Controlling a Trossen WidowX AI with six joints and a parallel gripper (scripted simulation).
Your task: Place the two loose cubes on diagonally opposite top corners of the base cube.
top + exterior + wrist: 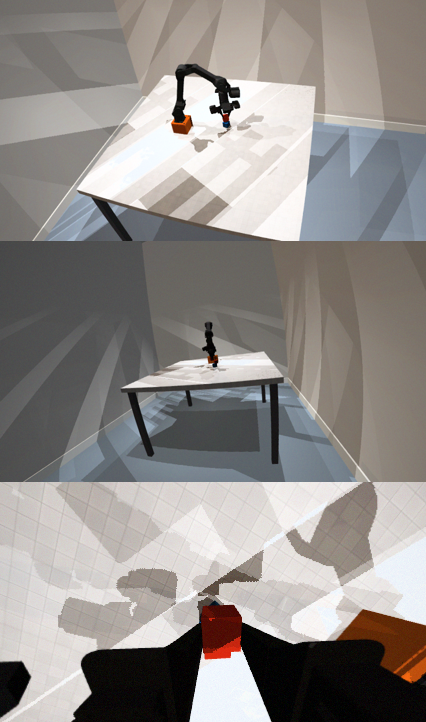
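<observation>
My gripper (pixel 225 115) (pixel 220 626) is shut on a red cube (pixel 225 117) (pixel 221 623), with a finger on each side. The blue base cube (pixel 226 124) (pixel 214 365) (pixel 215 603) stands on the table below the held cube. In the wrist view the held cube hides nearly all of it, and only a dark blue corner shows past its far edge. In the top view red shows directly above the blue. I cannot tell the second loose cube apart from the held one there. I cannot tell whether the held cube touches anything beneath it.
The orange mounting block (pixel 181 126) (pixel 367 629) carries the arm and stands left of the blue cube in the top view. The table (pixel 209 167) (pixel 191 382) bears several patches of shadow. Its edges are far from the cubes.
</observation>
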